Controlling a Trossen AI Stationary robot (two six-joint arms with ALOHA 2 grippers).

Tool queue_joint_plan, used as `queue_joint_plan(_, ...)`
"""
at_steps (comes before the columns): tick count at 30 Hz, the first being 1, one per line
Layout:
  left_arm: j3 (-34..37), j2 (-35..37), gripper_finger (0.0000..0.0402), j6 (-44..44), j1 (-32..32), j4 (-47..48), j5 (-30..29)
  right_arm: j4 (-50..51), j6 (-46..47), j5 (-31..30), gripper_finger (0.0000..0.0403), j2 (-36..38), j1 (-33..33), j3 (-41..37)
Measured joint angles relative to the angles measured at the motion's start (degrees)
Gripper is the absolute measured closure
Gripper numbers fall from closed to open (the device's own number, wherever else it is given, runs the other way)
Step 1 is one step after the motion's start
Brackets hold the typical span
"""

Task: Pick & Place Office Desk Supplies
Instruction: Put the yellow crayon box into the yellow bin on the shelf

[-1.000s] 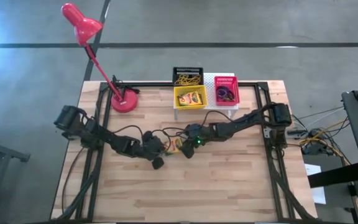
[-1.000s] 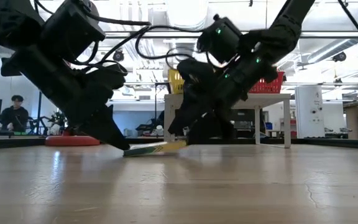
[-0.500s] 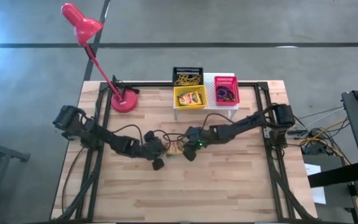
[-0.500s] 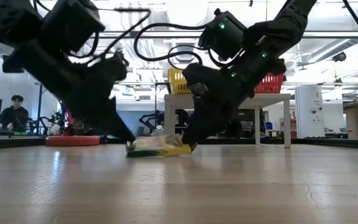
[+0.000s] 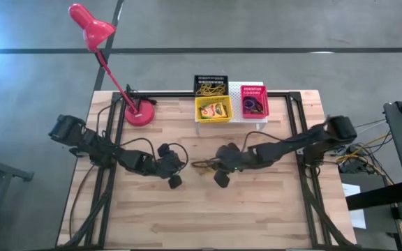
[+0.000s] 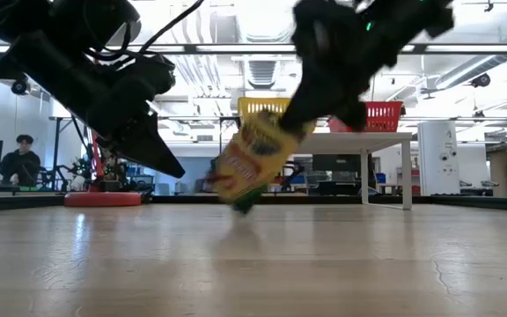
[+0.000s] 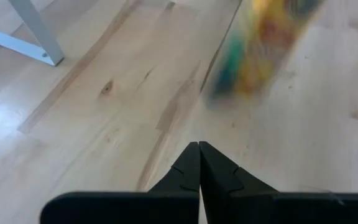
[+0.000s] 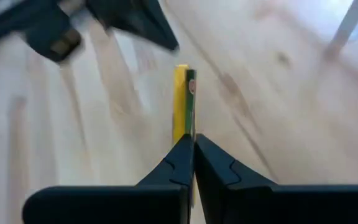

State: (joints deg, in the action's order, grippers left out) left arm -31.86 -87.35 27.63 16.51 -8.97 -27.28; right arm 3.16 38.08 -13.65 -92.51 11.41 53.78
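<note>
Right now the right pincer (image 8: 193, 146) is clamped on a crayon box (image 6: 252, 161), fingers pinching its thin edge; wrist view shows the yellow-green box edge-on, poking out past the tips. In the low view the box hangs tilted, clear of the bench (image 5: 257, 209), lowest corner just above the wood, so I'd judge it's mid-lift. An edge grip makes sense for a flat box lying on wood, since there's nothing else to get fingers around.

Left pincer (image 7: 199, 163) is shut w/ nothing in it, tips pressed together, pointing at the box from just beside it, near bench centre. Probably it was there as a stop or brace for the box; can't confirm from these frames.

Drop-off spot, most likely: the yellow basket (image 5: 213, 109) on the white riser (image 5: 236, 89) at the far bench edge, which already holds another crayon box. Black basket (image 5: 210, 86) behind it has tan rubber bands; pink-red basket (image 5: 254, 101) beside it holds small dark rings.

Room to move: open wood between the held box and the riser, no clutter en route. Watch the riser's front lip & basket wall, as the box has to go up and over. Red desk lamp (image 5: 110, 59) stands off on the left-arm side, base near the far edge, stem leaning away, not in the right arm's path. Left arm sits close, so swing away from it.
</note>
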Motion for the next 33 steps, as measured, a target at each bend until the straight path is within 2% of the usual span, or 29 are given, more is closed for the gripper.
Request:
queue_joint_plan(8,0.44,-0.33,0.0400,1.29,0.02,-0.42,-0.44,-0.54,-6.23,-6.99,0.0395,11.35,1.30,0.20)
queue_joint_plan(16,0.44,-0.33,0.0400,1.29,0.04,-0.57,-1.69,-0.65,-13.61,-7.75,0.0395,18.47,-2.12,2.28)
queue_joint_plan(23,0.44,-0.30,0.0400,1.27,0.04,-0.52,-1.71,-0.10,-20.21,-7.30,0.0395,19.29,-8.83,8.00)
queue_joint_plan(33,2.28,-0.26,0.0400,1.54,0.04,-1.56,-2.02,4.23,-23.10,-6.90,0.0395,14.15,-18.64,16.66)
